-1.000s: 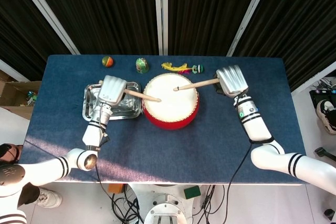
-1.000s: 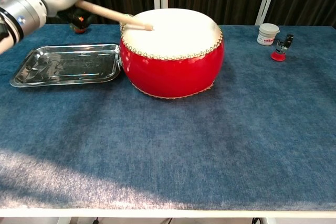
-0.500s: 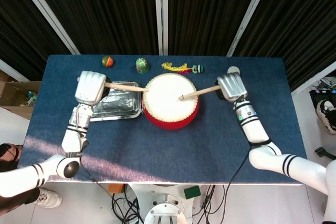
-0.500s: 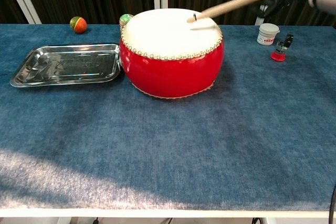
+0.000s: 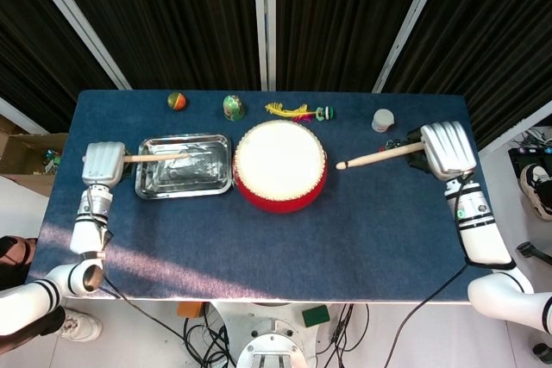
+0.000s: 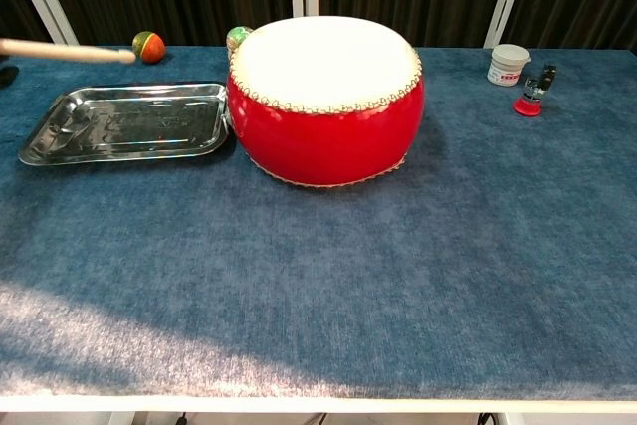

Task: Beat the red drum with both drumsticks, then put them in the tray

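Observation:
The red drum (image 5: pixel 280 166) (image 6: pixel 326 97) with its white skin stands mid-table. Left of it lies the metal tray (image 5: pixel 184 177) (image 6: pixel 124 122). My left hand (image 5: pixel 103 164) is off the tray's left end and grips a wooden drumstick (image 5: pixel 157 158) (image 6: pixel 66 51), which points right, above the tray. My right hand (image 5: pixel 446 148) is far right of the drum and grips the other drumstick (image 5: pixel 378 156), its tip pointing left towards the drum but clear of it. Neither hand shows in the chest view.
Along the back edge sit a red-green ball (image 5: pixel 176 101) (image 6: pixel 148 46), a green ball (image 5: pixel 233 108), a yellow-pink toy (image 5: pixel 296 111) and a white jar (image 5: pixel 382 120) (image 6: pixel 509 64). A small red and black object (image 6: pixel 530 94) lies beside the jar.
Both hands have swung outward, away from the drum. The left stick now hovers over the tray; the right stick has left the drum skin and moved right.

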`<state>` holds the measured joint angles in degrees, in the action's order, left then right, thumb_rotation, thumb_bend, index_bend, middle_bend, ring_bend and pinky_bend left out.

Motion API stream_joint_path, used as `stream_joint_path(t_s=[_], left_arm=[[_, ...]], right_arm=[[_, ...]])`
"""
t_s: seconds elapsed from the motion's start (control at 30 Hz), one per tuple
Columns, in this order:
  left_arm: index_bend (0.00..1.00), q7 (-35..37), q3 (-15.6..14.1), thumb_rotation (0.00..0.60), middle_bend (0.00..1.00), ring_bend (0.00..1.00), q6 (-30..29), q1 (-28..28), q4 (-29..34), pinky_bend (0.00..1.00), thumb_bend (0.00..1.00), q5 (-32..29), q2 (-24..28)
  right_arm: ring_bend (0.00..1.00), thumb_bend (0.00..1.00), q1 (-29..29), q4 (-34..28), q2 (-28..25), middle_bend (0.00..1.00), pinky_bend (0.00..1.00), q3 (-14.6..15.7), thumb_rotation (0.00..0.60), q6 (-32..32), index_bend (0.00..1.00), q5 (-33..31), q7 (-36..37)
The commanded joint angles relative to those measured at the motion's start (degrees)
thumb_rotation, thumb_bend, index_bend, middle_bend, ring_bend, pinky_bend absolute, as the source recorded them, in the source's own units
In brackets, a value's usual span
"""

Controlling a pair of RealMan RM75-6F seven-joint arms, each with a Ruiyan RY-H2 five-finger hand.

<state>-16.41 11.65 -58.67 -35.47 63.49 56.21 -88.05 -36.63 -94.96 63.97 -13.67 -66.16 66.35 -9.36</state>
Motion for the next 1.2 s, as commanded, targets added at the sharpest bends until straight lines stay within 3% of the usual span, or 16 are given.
stream_joint_path(t_s=[0.03, 0.17, 0.3, 0.53, 0.63, 0.7, 0.83, 1.0, 1.2], left_arm=[[1.00, -0.08, 0.49, 0.600, 1.00, 1.00, 4.28, -1.71, -4.94, 1.00, 0.48, -2.33, -3.33], [0.98, -1.44, 1.09, 0.600, 1.00, 1.00, 7.03, -3.15, -8.62, 1.00, 0.48, -3.58, -5.17], [0.90, -1.18, 1.92, 0.600, 0.97, 0.97, 8.67, -3.74, -10.33, 1.00, 0.41, -4.50, -6.07], [0.56, -0.50, 1.90, 0.600, 0.65, 0.69, 8.30, -3.49, -9.17, 0.99, 0.23, -3.26, -6.36], [0.37, -0.52, 1.69, 0.600, 0.48, 0.51, 8.86, -3.29, -7.52, 0.85, 0.19, -3.03, -5.53], [0.28, -0.56, 1.63, 0.600, 0.37, 0.40, 8.97, -2.99, -5.96, 0.66, 0.18, -3.10, -4.72], [0.17, -0.52, 1.58, 0.600, 0.22, 0.24, 7.77, -2.28, -3.46, 0.39, 0.15, -2.69, -3.48], [0.10, 0.41, 1.61, 0.600, 0.12, 0.13, 6.96, -1.85, -3.06, 0.25, 0.11, -1.88, -3.11], [0.07, 3.19, 1.54, 0.600, 0.10, 0.10, 5.19, -0.05, 1.05, 0.22, 0.10, -0.07, 0.01]], right_arm=[[1.00, 0.51, 0.19, -0.05, 0.21, 1.00, 1.00, 0.23, 0.600, 0.13, 1.00, 0.34, -0.20], [1.00, 0.51, 0.41, -0.02, 0.58, 1.00, 1.00, 0.58, 0.600, 0.50, 1.00, 0.58, -0.87], [1.00, 0.51, 0.72, 0.54, 1.07, 1.00, 1.00, 0.83, 0.600, 0.90, 1.00, 0.32, -1.23], [1.00, 0.51, 0.90, 2.70, 2.72, 1.00, 1.00, 1.16, 0.600, 2.33, 1.00, -0.15, -0.67], [1.00, 0.51, 0.65, 3.79, 3.64, 1.00, 1.00, 1.31, 0.600, 3.13, 1.00, 0.04, -0.51], [1.00, 0.51, 0.41, 4.42, 4.25, 1.00, 1.00, 1.18, 0.600, 3.53, 1.00, 0.08, -0.34], [1.00, 0.51, 0.05, 5.37, 5.24, 1.00, 1.00, 0.98, 0.600, 4.17, 1.00, 0.27, 0.09], [1.00, 0.51, -0.22, 6.41, 6.35, 1.00, 1.00, 0.83, 0.600, 4.89, 1.00, 0.30, 0.64], [1.00, 0.51, -0.27, 7.63, 7.99, 1.00, 1.00, 0.68, 0.600, 5.18, 1.00, 0.70, 2.21]])
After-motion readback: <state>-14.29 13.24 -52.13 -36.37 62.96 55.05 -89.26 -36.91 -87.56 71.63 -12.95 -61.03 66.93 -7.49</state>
